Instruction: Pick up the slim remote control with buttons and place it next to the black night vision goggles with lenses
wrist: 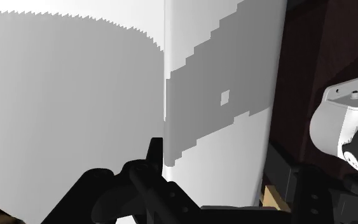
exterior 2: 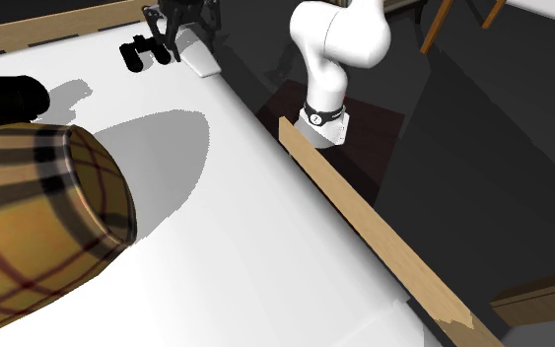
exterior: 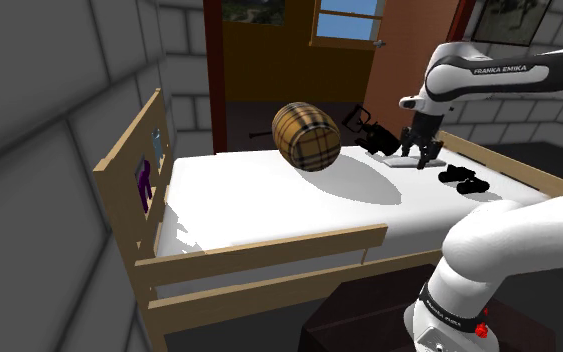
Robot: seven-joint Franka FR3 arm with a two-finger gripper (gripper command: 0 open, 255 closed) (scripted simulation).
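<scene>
The remote control (exterior: 403,160) is a slim, pale grey slab near the bed's edge that faces the stand. My gripper (exterior: 418,155) stands over it, shut on it. In the wrist view the slab (wrist: 217,83) runs out from between my black fingers (wrist: 152,159), which clasp its sides. I cannot tell whether it rests on the mattress or hangs just above it. The black goggles (exterior: 464,178), with two short tubes, lie a hand's width away toward the shoulder view's right. In the second exterior view the goggles (exterior 2: 147,49) lie just left of the remote (exterior 2: 199,57) and gripper (exterior 2: 184,35).
A plaid barrel-shaped cushion (exterior: 307,135) lies mid-bed on the white mattress (exterior: 259,200). Another black object (exterior: 364,125) sits to the left of my gripper. Wooden rails (exterior: 269,250) border the bed. My stand (exterior 2: 322,123) is beside the bed on a dark floor.
</scene>
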